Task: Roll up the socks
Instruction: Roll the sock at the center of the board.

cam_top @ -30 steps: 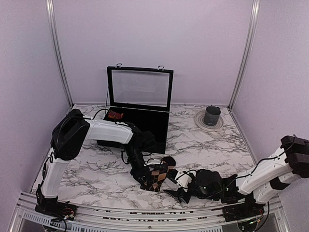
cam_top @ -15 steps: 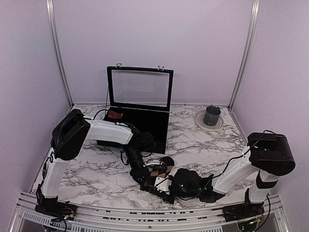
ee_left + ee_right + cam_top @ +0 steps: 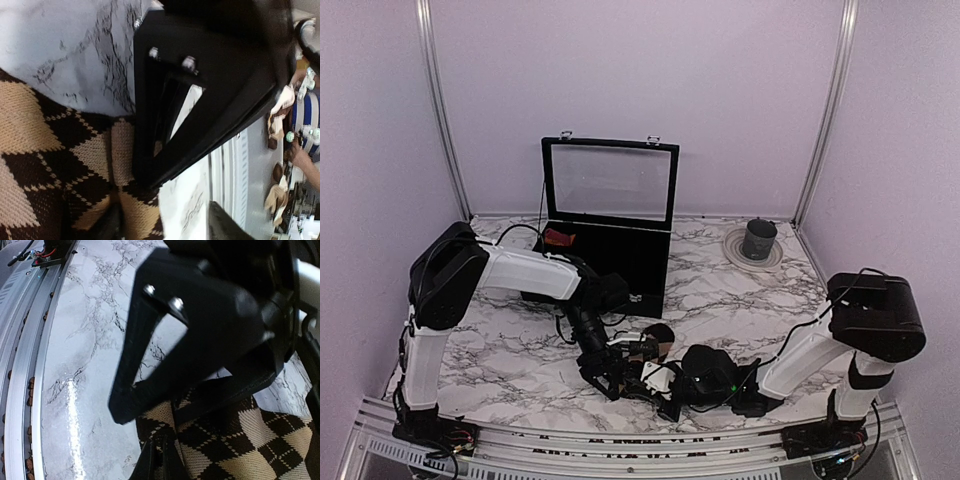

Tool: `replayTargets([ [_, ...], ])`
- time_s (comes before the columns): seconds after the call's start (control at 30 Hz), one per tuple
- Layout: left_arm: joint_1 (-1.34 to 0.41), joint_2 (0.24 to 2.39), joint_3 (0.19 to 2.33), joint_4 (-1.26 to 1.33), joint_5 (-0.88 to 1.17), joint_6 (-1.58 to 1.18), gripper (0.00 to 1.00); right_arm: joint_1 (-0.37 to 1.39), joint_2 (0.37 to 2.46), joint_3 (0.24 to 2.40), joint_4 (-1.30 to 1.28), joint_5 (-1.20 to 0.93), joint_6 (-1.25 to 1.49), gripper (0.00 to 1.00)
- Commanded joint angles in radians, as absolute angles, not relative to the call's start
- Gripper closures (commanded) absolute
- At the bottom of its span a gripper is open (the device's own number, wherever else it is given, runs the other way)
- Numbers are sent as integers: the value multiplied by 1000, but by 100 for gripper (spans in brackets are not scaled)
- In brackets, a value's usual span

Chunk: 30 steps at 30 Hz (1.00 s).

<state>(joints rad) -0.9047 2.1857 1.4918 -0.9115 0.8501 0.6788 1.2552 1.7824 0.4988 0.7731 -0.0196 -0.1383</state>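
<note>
The dark brown argyle sock (image 3: 648,350) lies bunched on the marble near the front edge, filling the left of the left wrist view (image 3: 45,165). My right gripper (image 3: 662,397) is shut on the sock's near edge, fabric pinched between its fingertips (image 3: 161,466). My left gripper (image 3: 610,378) stands open beside it (image 3: 165,227): one finger (image 3: 107,227) rests on the sock, the other (image 3: 225,225) is over bare marble. The two grippers nearly touch. The magenta-red sock (image 3: 557,238) lies in the black box.
An open black box (image 3: 620,262) with a clear upright lid (image 3: 610,183) stands behind the left arm. A grey cup (image 3: 759,240) sits on a plate at the back right. A metal rail (image 3: 620,440) runs along the front edge.
My right arm swung left to the argyle sock and shut on its edge. My left gripper opened, let go of the sock and shifted slightly left.
</note>
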Motion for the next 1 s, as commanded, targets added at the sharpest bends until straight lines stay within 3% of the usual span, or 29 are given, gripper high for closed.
replayTargets([
  [0.0, -867, 2086, 1408, -809, 802, 685, 3, 1241, 1820, 476, 759, -50, -49, 99],
  [0.3, -807, 1784, 1164, -498, 739, 622, 1, 1191, 1817, 453, 772, -155, 91, 100],
  [0.43, -807, 1653, 1115, -420, 615, 578, 0, 1148, 1824, 443, 784, -229, 155, 100],
  [0.6, -820, 1515, 1202, -551, 392, 586, 1, 1103, 1830, 444, 767, -310, 232, 100],
  [0.77, -817, 1538, 1170, -585, 171, 706, 1, 1052, 1844, 445, 793, -405, 298, 100],
  [0.87, -926, 1402, 1006, -321, -36, 807, 0, 1042, 1859, 469, 745, -435, 336, 100],
  [0.97, -863, 1525, 1178, -484, 79, 698, 1, 1021, 1881, 503, 684, -476, 378, 100],
])
